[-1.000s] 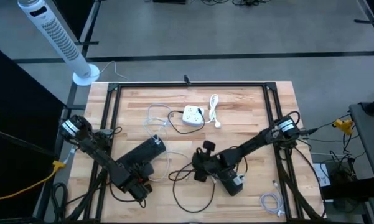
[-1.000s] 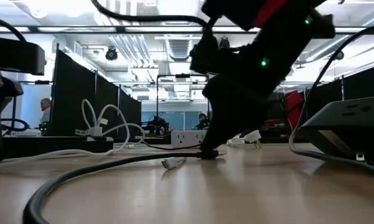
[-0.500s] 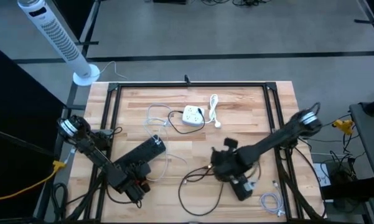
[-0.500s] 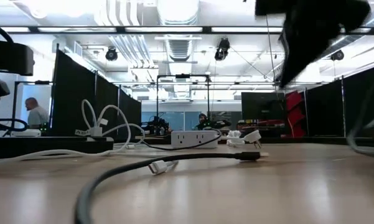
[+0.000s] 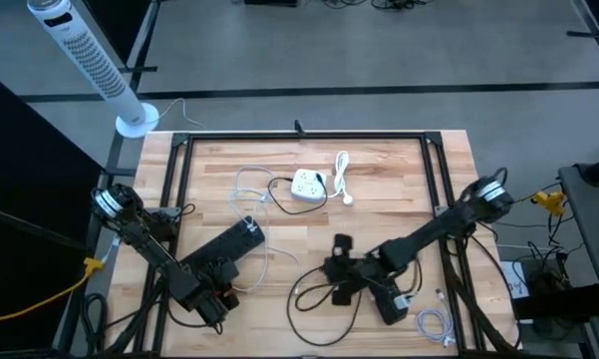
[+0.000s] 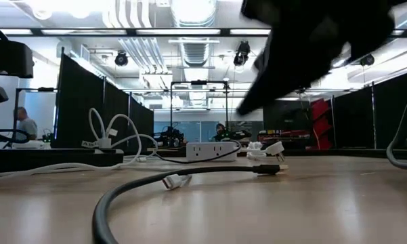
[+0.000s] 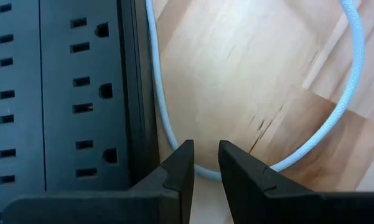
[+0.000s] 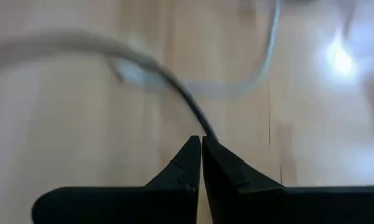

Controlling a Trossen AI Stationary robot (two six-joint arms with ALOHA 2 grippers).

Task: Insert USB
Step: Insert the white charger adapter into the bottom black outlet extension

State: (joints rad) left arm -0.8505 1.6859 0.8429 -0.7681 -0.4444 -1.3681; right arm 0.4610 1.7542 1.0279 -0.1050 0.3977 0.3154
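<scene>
Table (image 5: 399, 165) with two arms, power strips and cables.
Right gripper (image 8: 201, 144), fingers pressed together, hovers empty above the black cable (image 8: 188, 104) on the wood; its USB plug (image 6: 170, 181) lies on the tabletop. Left gripper (image 7: 203, 163), fingers slightly apart and holding nothing, hovers beside the black power strip (image 7: 56, 93) and a white cable (image 7: 336, 118).
</scene>
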